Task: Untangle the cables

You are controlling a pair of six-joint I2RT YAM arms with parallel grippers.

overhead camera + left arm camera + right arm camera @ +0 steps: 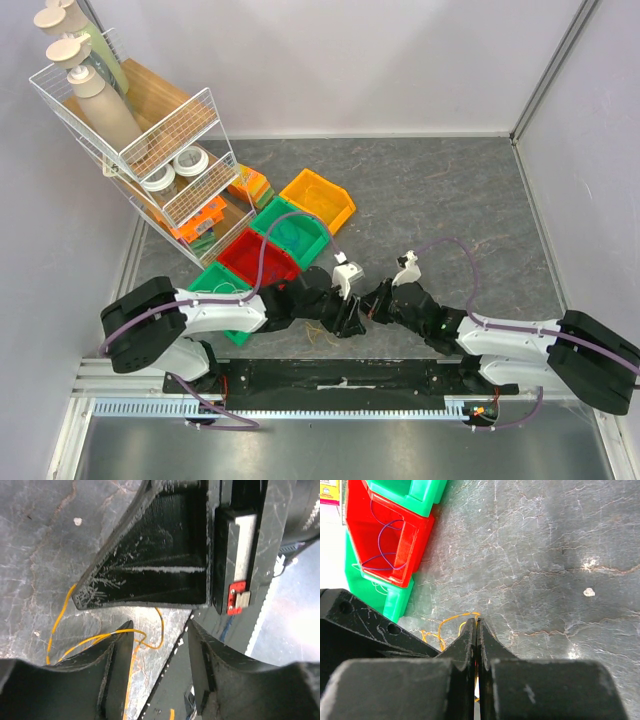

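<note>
1. Both arms met over the grey table, near its front edge.
2. My left gripper stood part open, empty; my right gripper was pinched shut on a yellow strand.
3. The cables lay between them, one loop inside the left's gap.

The light was bright and even from above, so the table and the pale walls carried only soft, short shadows under the arms. In the right wrist view a milky sheen lay on the table, the top left corner was blown out white, and the right fingers were blurred. In the left wrist view the right edge glared white-blue and the left fingers were soft.
</note>
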